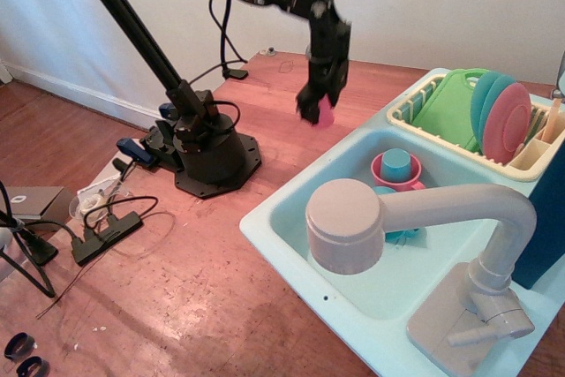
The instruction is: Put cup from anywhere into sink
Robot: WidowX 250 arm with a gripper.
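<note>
My gripper [316,109] is shut on the small pink cup [324,112] and holds it in the air, above the wooden table just left of the sink's far left corner. The arm is motion-blurred. The pale aqua sink [291,209] fills the right half of the view, with the beige-grey faucet [388,222] in front. Inside the basin sit a blue cup [396,163] inside a larger pink cup [381,180].
A cream dish rack [424,110] at the back right holds a green board and pink and teal plates. The arm's black base [207,152] stands to the left, with cables and a power strip [106,227] on the table.
</note>
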